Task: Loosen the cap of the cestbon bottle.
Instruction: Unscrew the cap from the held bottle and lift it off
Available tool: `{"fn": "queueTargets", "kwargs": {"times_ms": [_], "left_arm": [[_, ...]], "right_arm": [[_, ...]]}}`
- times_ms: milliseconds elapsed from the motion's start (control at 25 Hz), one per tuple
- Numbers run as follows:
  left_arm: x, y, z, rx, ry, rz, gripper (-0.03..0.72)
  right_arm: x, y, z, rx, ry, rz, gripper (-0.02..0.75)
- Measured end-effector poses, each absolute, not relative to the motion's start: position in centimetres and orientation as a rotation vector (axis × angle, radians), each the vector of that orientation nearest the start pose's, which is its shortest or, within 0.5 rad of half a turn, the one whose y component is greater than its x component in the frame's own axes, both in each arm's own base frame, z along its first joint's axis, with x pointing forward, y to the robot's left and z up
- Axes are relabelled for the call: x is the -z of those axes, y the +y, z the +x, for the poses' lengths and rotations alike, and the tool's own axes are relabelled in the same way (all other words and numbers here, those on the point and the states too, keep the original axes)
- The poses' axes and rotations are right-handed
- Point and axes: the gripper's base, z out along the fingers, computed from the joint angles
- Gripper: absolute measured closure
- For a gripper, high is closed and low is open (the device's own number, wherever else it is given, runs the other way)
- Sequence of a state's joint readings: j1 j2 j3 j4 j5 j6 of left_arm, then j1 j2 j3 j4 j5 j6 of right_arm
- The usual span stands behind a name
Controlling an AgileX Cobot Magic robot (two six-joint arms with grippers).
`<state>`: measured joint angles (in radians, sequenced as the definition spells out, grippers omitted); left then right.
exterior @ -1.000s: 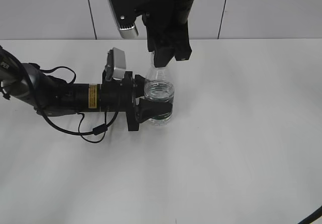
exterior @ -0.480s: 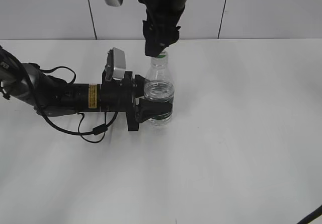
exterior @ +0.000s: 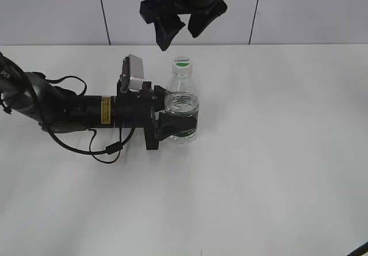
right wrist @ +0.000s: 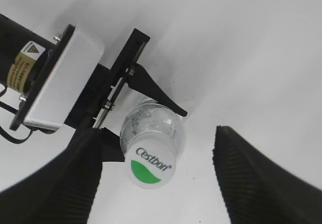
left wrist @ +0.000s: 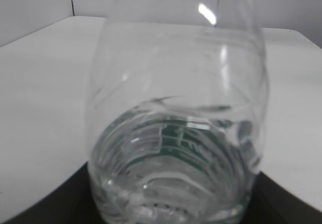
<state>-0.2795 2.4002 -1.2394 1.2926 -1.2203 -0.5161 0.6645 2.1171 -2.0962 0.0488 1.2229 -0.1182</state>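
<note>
The white counter (exterior: 276, 169) carried everything, and the cestbon bottle (exterior: 182, 109) stood upright on it as the one fixed landmark. One bottle, one cap and two arms were in sight. The left arm (exterior: 75, 111) lay low along the counter to the left of the bottle, and its left claw (exterior: 175, 123) was clamped around the bottle's lower body at the dark green label band, one finger on the near side and one on the far side. The right claw (exterior: 183, 27) hung in the air above the bottle and slightly behind it, its two fingers spread wide and well clear of the bottle's top, gripping nothing. The cap (exterior: 182, 64) sat on the bottle's neck, white with a green mark, directly below the gap between the right claw's fingers. The exterior view alone showed both arms and the whole bottle at once. The left wrist view showed the bottle's clear ribbed body (left wrist: 176, 133) in the middle of the frame, with water in the lower part and the green label glimpsed through it; the cap was out of frame there. The right wrist view looked straight down on the cap (right wrist: 150, 166), where the lettering "Cestbon" above the green leaf shape could be read, with the right claw's dark ridged fingertips (right wrist: 261, 178) on either side of the cap, apart from it.
</note>
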Motion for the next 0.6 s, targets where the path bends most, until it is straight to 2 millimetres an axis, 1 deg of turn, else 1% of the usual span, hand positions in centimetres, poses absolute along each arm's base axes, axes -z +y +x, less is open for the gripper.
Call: {"fn": "queueTargets", "kwargs": {"times_ms": [80, 280, 520, 600], "left_arm": [[-5.9, -19.2, 37.0, 1.053, 1.429, 1.217, 0.279], [-5.9, -19.2, 37.0, 1.053, 1.429, 1.217, 0.279], [-5.9, -19.2, 37.0, 1.053, 1.429, 1.217, 0.279], [-5.9, -19.2, 37.0, 1.053, 1.429, 1.217, 0.279]], "right_arm": [[-29.7, 29.0, 36.3, -0.228, 2.568, -1.002, 0.211], [-28.0, 28.8, 36.0, -0.213, 2.644, -0.983, 0.211], [-27.7, 28.7, 36.0, -0.21, 2.652, -0.983, 0.211], [-27.7, 28.7, 36.0, -0.21, 2.652, -0.982, 0.225]]}}
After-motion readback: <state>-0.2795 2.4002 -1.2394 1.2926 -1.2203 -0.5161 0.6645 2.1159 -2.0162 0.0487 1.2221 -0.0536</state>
